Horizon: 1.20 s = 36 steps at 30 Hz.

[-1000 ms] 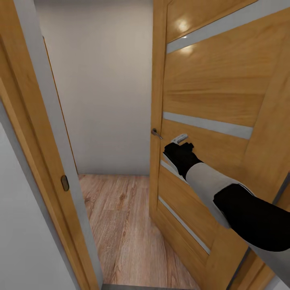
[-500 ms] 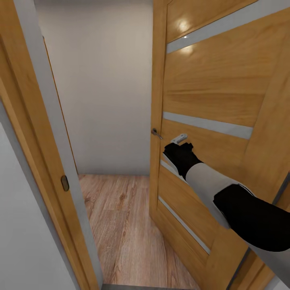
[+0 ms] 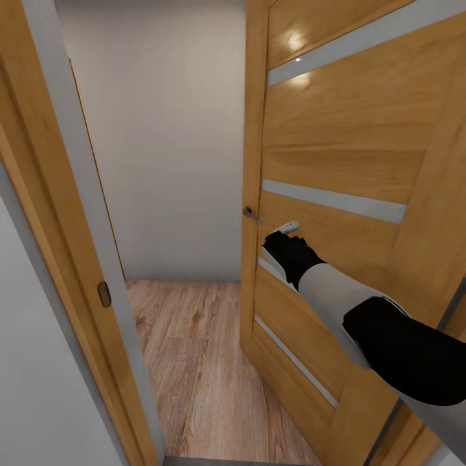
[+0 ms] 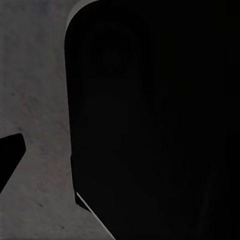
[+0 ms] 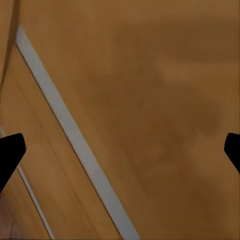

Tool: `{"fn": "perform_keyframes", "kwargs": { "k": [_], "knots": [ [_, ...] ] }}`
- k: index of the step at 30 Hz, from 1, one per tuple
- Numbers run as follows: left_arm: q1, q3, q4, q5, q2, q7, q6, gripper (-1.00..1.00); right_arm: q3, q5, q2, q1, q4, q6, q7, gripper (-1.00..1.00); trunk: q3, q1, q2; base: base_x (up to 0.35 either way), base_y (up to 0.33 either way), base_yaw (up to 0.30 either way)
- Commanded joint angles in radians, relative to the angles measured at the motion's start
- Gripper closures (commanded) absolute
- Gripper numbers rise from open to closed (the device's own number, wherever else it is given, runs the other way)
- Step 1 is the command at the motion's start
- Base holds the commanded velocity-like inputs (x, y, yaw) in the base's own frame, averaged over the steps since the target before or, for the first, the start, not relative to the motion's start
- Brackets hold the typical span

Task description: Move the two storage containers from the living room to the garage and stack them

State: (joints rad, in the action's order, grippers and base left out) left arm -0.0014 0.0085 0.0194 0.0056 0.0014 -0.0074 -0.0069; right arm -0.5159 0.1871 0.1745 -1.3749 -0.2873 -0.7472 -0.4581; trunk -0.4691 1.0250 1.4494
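The two storage containers are out of view. My right arm reaches forward to a wood-panelled door (image 3: pixel 349 149), and my right gripper (image 3: pixel 288 230) is held in front of its face just right of the metal handle (image 3: pixel 251 213). In the right wrist view the right gripper (image 5: pixel 120 150) is open, its black fingertips (image 5: pixel 10 152) spread wide over the door's panel and pale inlay strip, holding nothing. In the left wrist view the left gripper (image 4: pixel 120 160) points down at dark grey concrete floor (image 4: pixel 35 100) beside a dark part of the robot, with one fingertip (image 4: pixel 10 155) showing, set wide.
The door stands partly open, hinged on the right. Through the gap lie light wood-plank flooring (image 3: pixel 194 349) and a cream wall (image 3: pixel 168 142). The door frame (image 3: pixel 65 226) with its strike plate (image 3: pixel 104 294) borders the opening on the left.
My right gripper has shifted very slightly in front of the door, with less of its pale fingertip showing. The door, frame and view look the same.
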Motion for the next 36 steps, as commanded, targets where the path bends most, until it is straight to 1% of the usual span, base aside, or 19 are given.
{"fn": "perform_keyframes", "kwargs": {
  "k": [1, 27, 31, 34, 36],
  "knots": [
    [0.0, 0.001, 0.001, 0.001, 0.0, 0.0, -0.001, -1.0, -0.007, 0.011, 0.0, -0.001, 0.0, -0.006, -0.005, -1.0, -0.001, 0.0, 0.001, 0.0, 0.0, 0.0],
    [0.0, 0.001, 0.001, 0.001, 0.001, -0.002, -0.001, -1.0, -0.01, 0.01, 0.0, 0.006, 0.005, -0.003, 0.001, -1.0, -0.001, 0.0, 0.001, 0.0, 0.0, 0.0],
    [0.0, 0.0, 0.001, 0.001, 0.002, -0.002, -0.001, -1.0, -0.01, 0.011, 0.0, 0.006, 0.004, 0.001, 0.041, -1.0, -0.001, 0.0, 0.001, 0.0, 0.0, 0.0],
    [0.0, -0.001, 0.001, 0.001, 0.001, -0.002, -0.001, -1.0, -0.01, 0.011, 0.0, 0.006, 0.004, 0.003, 0.102, -1.0, -0.001, 0.0, 0.001, 0.0, 0.0, 0.0],
    [0.0, -0.001, 0.001, 0.001, 0.001, -0.002, -0.001, -1.0, -0.011, 0.011, 0.0, 0.006, 0.004, 0.004, 0.125, -1.0, -0.001, 0.0, 0.001, 0.0, 0.0, 0.0]
  ]
}}
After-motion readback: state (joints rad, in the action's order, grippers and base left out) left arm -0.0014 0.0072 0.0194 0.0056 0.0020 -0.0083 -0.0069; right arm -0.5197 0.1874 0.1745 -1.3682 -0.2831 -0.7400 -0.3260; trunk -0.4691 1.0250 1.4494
